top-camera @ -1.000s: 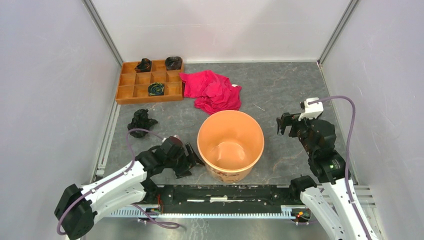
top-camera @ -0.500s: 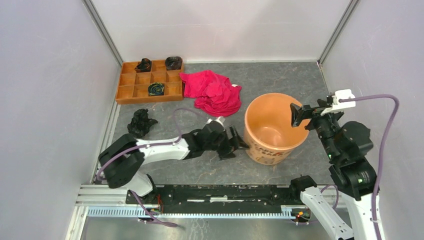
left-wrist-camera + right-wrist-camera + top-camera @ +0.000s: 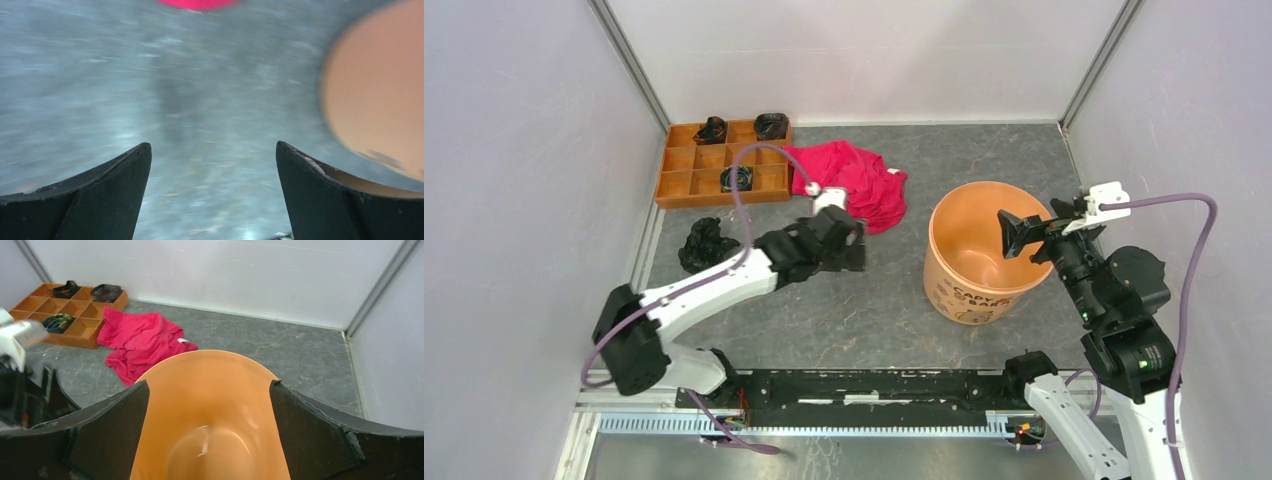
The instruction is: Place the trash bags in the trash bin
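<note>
Left claw (image 3: 212, 145) spread over grey table (image 3: 984, 160) | right claw (image 3: 209, 382) spread above round light-orange plastic bucket (image 3: 959, 290) | crumpled black plastic bag (image 3: 707, 245) well apart

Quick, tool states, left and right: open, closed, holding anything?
Left tool: open, nothing between its fingers.
Right tool: open, holding nothing, poised over the trash bin.
</note>
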Action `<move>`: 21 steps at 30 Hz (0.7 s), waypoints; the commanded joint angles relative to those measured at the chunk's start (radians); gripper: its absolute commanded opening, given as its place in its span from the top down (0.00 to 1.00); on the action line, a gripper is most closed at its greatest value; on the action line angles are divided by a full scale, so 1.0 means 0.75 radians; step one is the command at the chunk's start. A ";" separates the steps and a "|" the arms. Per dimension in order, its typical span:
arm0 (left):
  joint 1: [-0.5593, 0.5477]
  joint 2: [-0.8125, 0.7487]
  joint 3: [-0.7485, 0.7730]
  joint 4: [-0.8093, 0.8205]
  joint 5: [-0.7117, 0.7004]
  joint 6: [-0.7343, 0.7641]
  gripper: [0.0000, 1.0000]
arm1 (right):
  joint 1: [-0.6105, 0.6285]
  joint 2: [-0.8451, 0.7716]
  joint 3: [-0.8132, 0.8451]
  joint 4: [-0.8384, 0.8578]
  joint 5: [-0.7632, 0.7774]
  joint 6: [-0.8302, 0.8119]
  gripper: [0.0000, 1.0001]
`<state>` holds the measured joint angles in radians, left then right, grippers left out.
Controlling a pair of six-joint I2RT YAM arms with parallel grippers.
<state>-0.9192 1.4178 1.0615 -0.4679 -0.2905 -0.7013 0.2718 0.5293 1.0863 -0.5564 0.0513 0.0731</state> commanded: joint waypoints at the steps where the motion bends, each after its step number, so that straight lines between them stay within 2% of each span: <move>1: 0.208 -0.199 0.020 -0.357 -0.413 0.332 0.00 | -0.006 0.024 -0.074 0.121 -0.175 -0.012 0.02; 5: 0.609 -0.289 -0.046 -0.278 -0.279 0.420 0.00 | -0.008 0.093 -0.106 0.193 -0.357 -0.016 0.02; 7: 0.824 -0.290 -0.061 -0.245 -0.246 0.376 0.00 | -0.008 0.160 -0.088 0.208 -0.400 -0.011 0.02; 9: 1.005 -0.304 -0.082 -0.224 -0.298 0.233 0.00 | -0.007 0.232 -0.044 0.198 -0.452 -0.011 0.02; 13: 1.080 -0.367 -0.243 -0.050 -0.402 -0.009 0.01 | -0.006 0.310 -0.015 0.239 -0.586 0.023 0.02; 16: 1.108 -0.324 -0.210 -0.109 -0.443 -0.139 0.00 | -0.006 0.327 -0.018 0.294 -0.688 0.064 0.02; 19: 1.122 -0.293 -0.173 -0.169 -0.602 -0.189 0.00 | 0.015 0.359 -0.034 0.380 -0.843 0.136 0.02; 21: 1.148 -0.294 -0.189 -0.194 -0.659 -0.215 0.00 | 0.069 0.374 -0.045 0.438 -0.873 0.164 0.02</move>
<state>-0.0891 1.1931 0.8879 -0.6003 -0.6235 -0.7361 0.2794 0.7937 1.0306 -0.3691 -0.4610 0.1295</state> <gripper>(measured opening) 0.996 0.979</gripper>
